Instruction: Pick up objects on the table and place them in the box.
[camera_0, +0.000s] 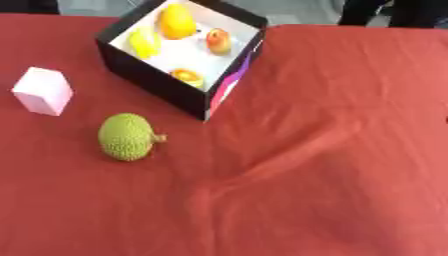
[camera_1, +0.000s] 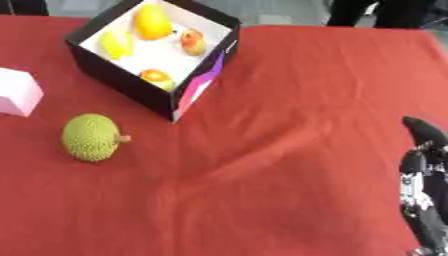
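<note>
Inside the box (camera_0: 118, 30) at the far left we already have four fruits: an orange one, a yellow one, a reddish one and a small orange piece. Left to fetch are the green bumpy fruit (camera_0: 128, 136) just in front of the box and the pink block (camera_0: 43, 90) beside it. Our right hand (camera_1: 423, 180) idles at the right edge, empty; its fingers are spread nearly wide open. Our left hand is out of sight.

No readable text
The box (camera_0: 157, 75) side shows only a coloured patch and a small blurred white marking, no readable letters or numbers.
</note>
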